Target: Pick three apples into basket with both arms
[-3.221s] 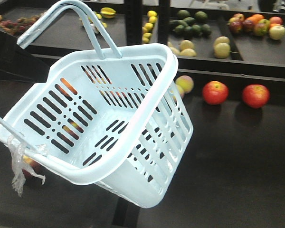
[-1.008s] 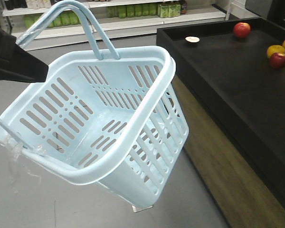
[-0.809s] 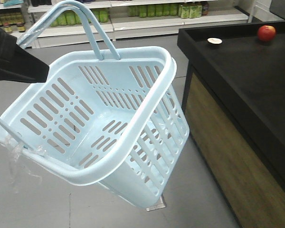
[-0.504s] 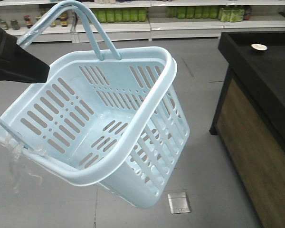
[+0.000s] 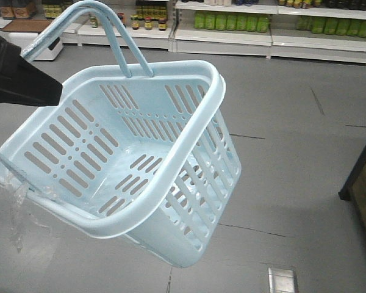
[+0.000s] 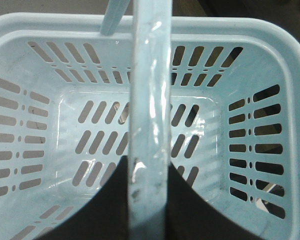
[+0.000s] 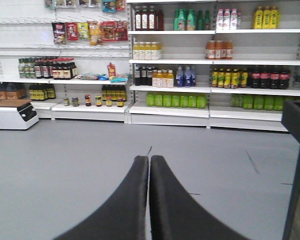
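- Grey shop floor (image 5: 293, 152) under basket (image 5: 215, 91); stocked shelves (image 7: 180, 60) behind it.
- L tool (image 6: 149, 167) pinches basket handle (image 6: 150, 100); basket hangs tilted.
- R tool (image 7: 149, 165) pressed together, facing shelves.

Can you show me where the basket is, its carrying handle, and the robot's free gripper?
basket (image 5: 192, 143), front-facing view, on its right-hand rim.
handle (image 6: 150, 100), left wrist view, middle of the pale bar.
right gripper (image 7: 149, 160), right wrist view, where its two closed tips meet.

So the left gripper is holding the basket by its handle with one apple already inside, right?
No, the basket is empty, as the left wrist view shows. The left gripper does hold it by its handle.
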